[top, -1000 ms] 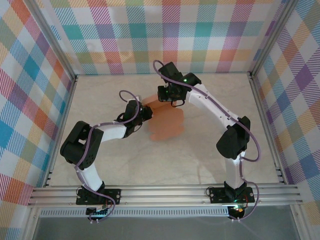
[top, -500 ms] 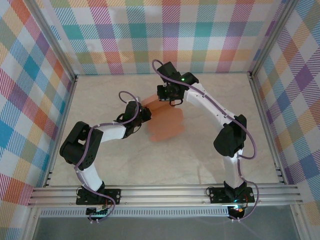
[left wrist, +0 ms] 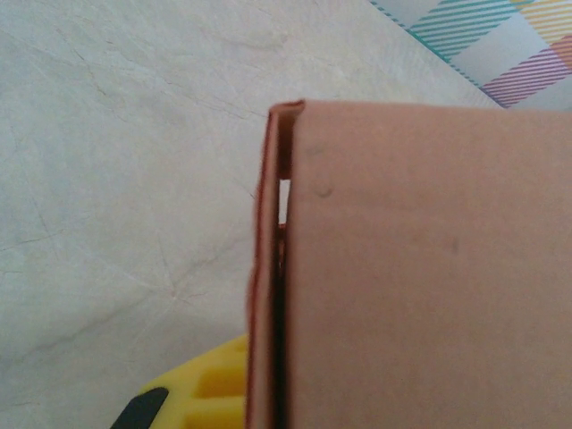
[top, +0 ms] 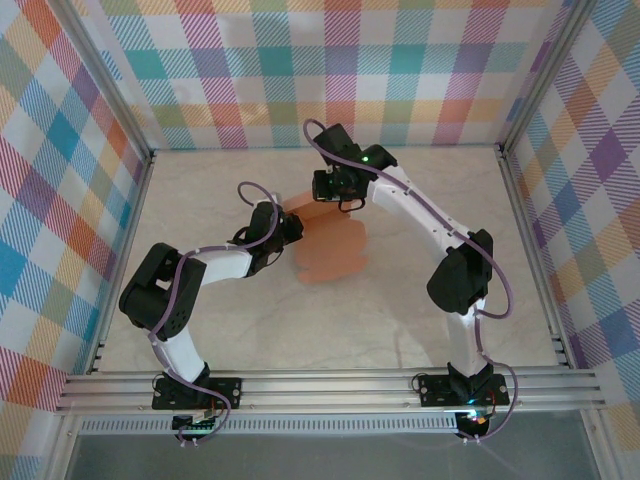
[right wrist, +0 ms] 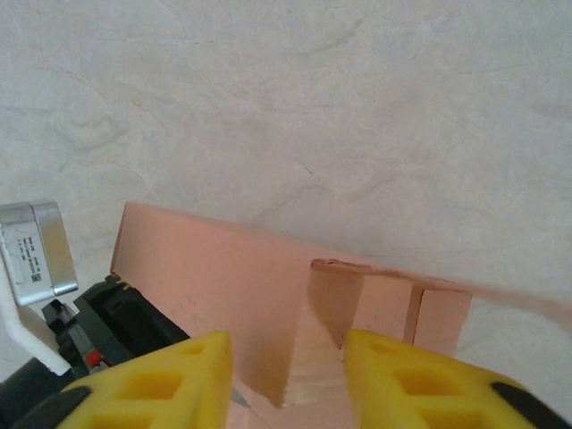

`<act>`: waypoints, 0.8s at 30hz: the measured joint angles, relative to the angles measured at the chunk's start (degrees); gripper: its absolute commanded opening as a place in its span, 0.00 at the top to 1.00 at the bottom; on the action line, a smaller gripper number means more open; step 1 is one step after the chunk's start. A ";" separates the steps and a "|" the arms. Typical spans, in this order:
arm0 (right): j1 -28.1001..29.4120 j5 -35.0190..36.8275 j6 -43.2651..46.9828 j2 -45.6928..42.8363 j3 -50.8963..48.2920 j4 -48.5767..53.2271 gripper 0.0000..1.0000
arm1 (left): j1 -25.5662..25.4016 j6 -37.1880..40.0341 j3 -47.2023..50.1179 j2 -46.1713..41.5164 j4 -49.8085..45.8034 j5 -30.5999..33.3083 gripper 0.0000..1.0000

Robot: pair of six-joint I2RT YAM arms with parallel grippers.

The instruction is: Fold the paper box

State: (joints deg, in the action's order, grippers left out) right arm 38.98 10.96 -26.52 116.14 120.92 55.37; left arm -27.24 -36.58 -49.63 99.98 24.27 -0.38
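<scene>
Box (top: 335, 250) was pinched by the closed left gripper (top: 292, 228); jaws of the right gripper (right wrist: 286, 344) were spread partway over it.

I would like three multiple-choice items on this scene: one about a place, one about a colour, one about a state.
1. The box lies: A between left gripper and right gripper; B by the near rail; C against a wall.
2. The fingers are: A blue; B yellow; C white.
3. The right jaws stand: A pressed together; B shut on a pen; C apart.
Key: A, seen in the top view; B, yellow in both wrist views; C, the right wrist view shows a gap.
</scene>
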 measured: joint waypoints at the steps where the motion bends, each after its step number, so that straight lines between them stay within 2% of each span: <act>1: 0.00 0.39 0.07 0.17 0.26 0.07 0.57 | -0.02 0.00 0.00 0.00 0.02 -0.07 1.00; 4: 0.00 1.07 0.17 0.90 1.36 0.07 0.57 | -0.04 0.00 0.00 0.00 0.02 -0.17 1.00; 11: 0.00 1.46 0.13 2.62 3.04 0.42 0.76 | -0.04 0.00 0.00 0.00 -0.02 -0.15 1.00; 16: 0.00 1.40 0.07 2.69 3.19 0.44 0.85 | -0.04 0.00 0.00 0.00 -0.09 -0.15 1.00; 18: 0.00 1.42 -0.07 2.69 3.26 0.44 0.81 | -0.04 0.00 0.00 0.00 -0.07 -0.15 1.00; 19: 0.00 1.42 -0.13 2.69 3.28 0.44 0.73 | -0.04 0.02 0.00 0.00 -0.02 -0.17 1.00; 20: 0.00 1.40 -0.04 2.69 3.28 0.46 0.60 | -0.04 0.02 0.00 0.00 -0.02 -0.17 1.00; 21: 0.00 1.44 0.11 2.69 3.28 0.48 0.53 | -0.04 0.00 0.00 0.00 -0.02 -0.17 1.00; 24: 0.00 0.98 0.33 2.64 3.28 0.63 0.43 | -0.04 -0.02 0.00 0.00 -0.17 -0.15 1.00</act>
State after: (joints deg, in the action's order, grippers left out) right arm 38.98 11.94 -26.20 118.78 124.20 56.01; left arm -27.29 -36.60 -49.63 99.98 24.10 -0.54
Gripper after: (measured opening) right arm 0.524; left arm 0.063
